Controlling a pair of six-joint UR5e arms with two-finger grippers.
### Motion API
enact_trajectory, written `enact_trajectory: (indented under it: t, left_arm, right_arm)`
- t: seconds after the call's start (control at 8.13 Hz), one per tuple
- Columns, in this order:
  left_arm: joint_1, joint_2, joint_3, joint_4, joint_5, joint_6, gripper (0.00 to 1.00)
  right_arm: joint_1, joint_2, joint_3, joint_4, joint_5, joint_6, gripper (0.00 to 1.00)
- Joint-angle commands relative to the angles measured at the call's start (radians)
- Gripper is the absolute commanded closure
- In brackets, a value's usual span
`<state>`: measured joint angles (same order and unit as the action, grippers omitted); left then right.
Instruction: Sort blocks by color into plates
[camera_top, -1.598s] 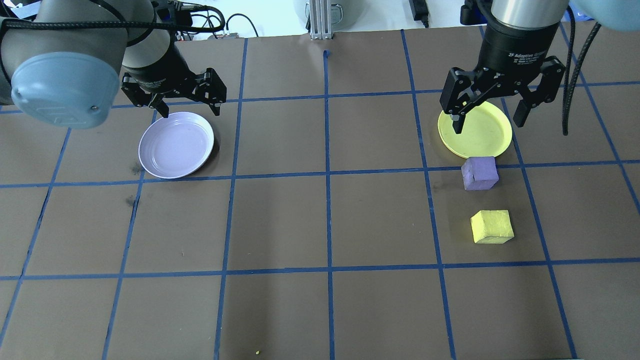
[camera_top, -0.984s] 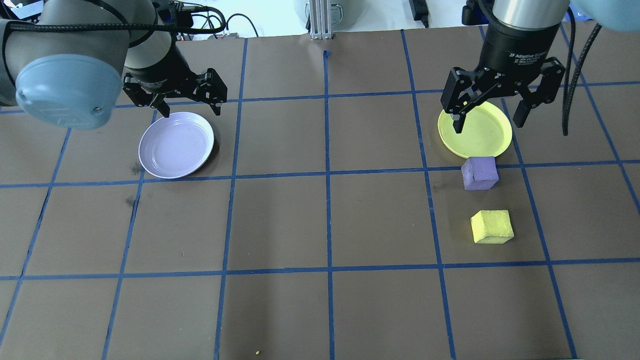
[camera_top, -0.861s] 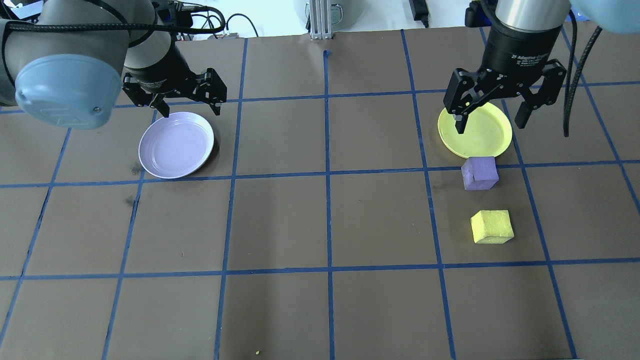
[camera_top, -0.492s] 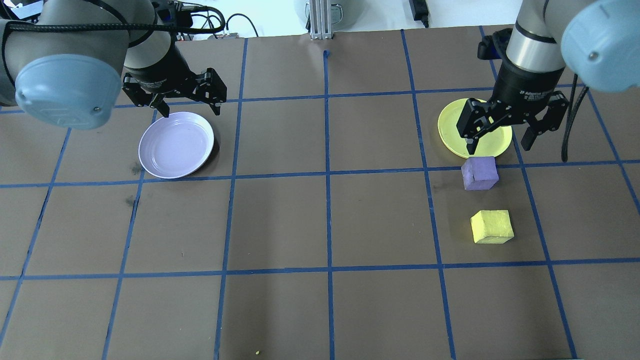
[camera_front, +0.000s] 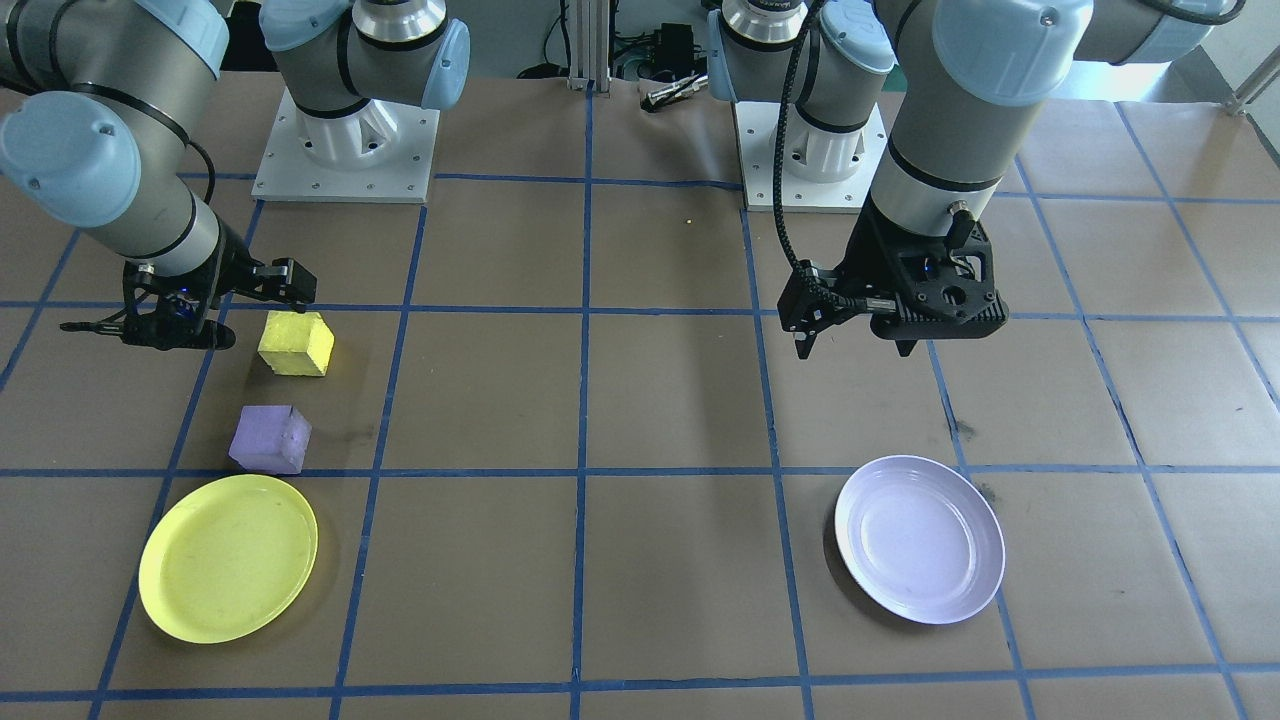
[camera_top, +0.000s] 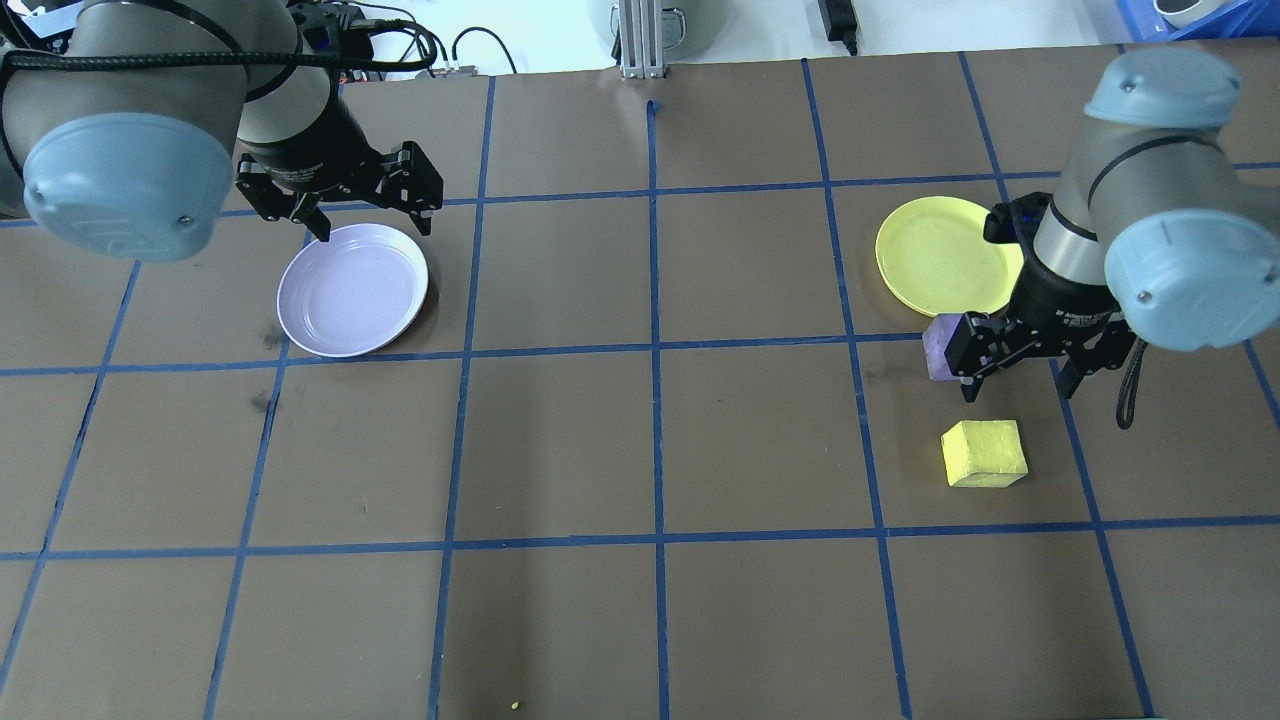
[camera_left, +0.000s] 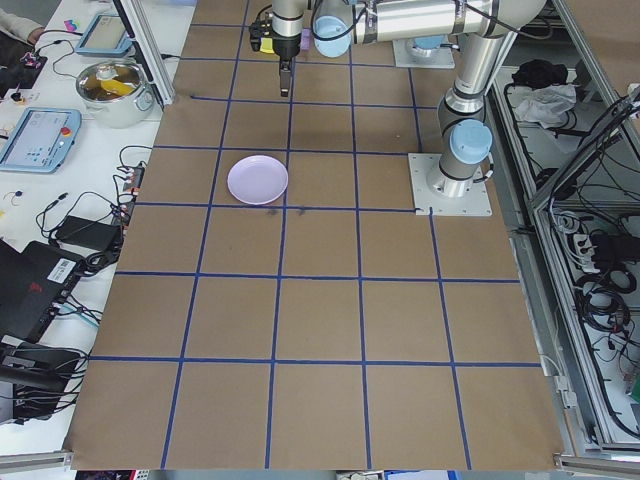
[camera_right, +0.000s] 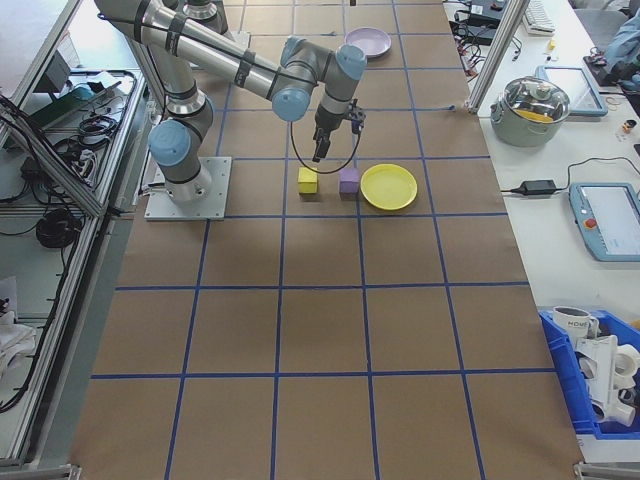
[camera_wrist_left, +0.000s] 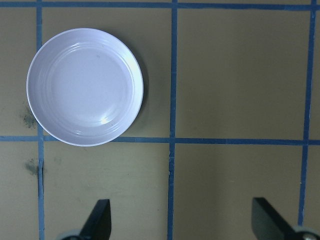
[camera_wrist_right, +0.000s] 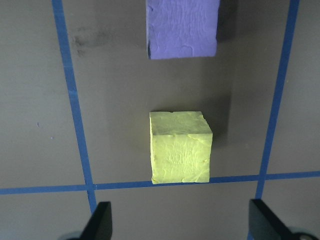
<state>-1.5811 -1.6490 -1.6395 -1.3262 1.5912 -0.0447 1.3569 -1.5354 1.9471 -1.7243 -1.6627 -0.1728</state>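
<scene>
brown gridded tabletop (camera_top: 640, 440): right hand (camera_top: 1030, 375), fingers spread and empty, has swung off the yellow plate (camera_top: 945, 255) toward the yellow block (camera_top: 985, 453) at its 6 o'clock, purple block (camera_top: 938, 352) beside it; a pick looks imminent

Bare table around yellow block (camera_top: 984, 453), purple block (camera_wrist_right: 182, 29) near beyond it

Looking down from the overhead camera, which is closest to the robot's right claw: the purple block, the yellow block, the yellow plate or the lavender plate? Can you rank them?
From the right gripper:
1. purple block, partly hidden just beside it.
2. yellow block, just below it in view.
3. yellow plate, beyond the purple block.
4. lavender plate, far across the table, by the left gripper.
</scene>
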Motion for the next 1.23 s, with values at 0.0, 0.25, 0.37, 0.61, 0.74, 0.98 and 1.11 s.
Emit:
enact_trajectory:
  t: [0.0,0.25,0.37,0.61,0.74,0.98,1.11]
  left_arm:
    - [0.004,0.001,-0.005,0.013,0.001,0.000,0.00]
    - [0.006,0.002,-0.006,0.021,0.003,0.000,0.00]
    - [0.004,0.000,-0.006,0.022,0.001,0.000,0.00]
    - [0.004,0.000,-0.008,0.022,0.001,0.000,0.00]
    - [0.004,0.000,-0.010,0.022,0.001,0.000,0.00]
    - [0.006,0.001,-0.008,0.024,0.001,0.000,0.00]
    - [0.006,0.000,-0.008,0.022,0.003,0.000,0.00]
  right_arm:
    - [-0.022,0.026,0.110,-0.078,0.004,-0.004,0.00]
    - [-0.022,0.107,0.118,-0.151,-0.002,0.030,0.00]
    - [-0.022,0.147,0.119,-0.172,-0.012,0.032,0.00]
    - [-0.022,0.158,0.130,-0.170,-0.011,0.058,0.00]
    - [-0.022,0.162,0.141,-0.170,-0.014,0.056,0.00]
    - [-0.022,0.164,0.157,-0.176,-0.014,0.058,0.00]
    - [-0.022,0.164,0.157,-0.176,-0.014,0.056,0.00]
